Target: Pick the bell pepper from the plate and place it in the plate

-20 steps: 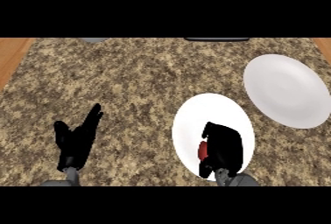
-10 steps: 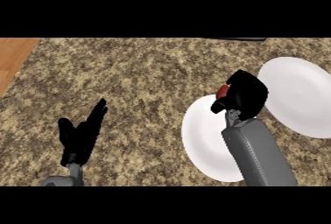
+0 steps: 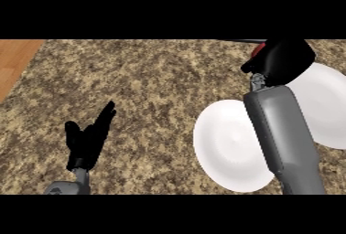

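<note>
Fingers (image 3: 101,119) of the left hand (image 3: 86,141), at the lower left of the frame, stand straight and spread, pointing up, holding nothing; this hand rests above the speckled surface (image 3: 148,82). Two white plates lie on that surface. The nearer plate (image 3: 226,146) sits at the lower right of the frame, its right side crossed by the grey right forearm (image 3: 283,137). The farther plate (image 3: 324,109) lies at the right edge, just beside the nearer one, also partly hidden by that forearm. At the upper right of the frame the right hand (image 3: 283,59) is curled round one red bell pepper (image 3: 258,48), of which only a small red patch shows at the hand's upper left. The hand and pepper are above the farther plate's upper left rim. A strip of wooden floor (image 3: 17,59) shows at the upper left.
</note>
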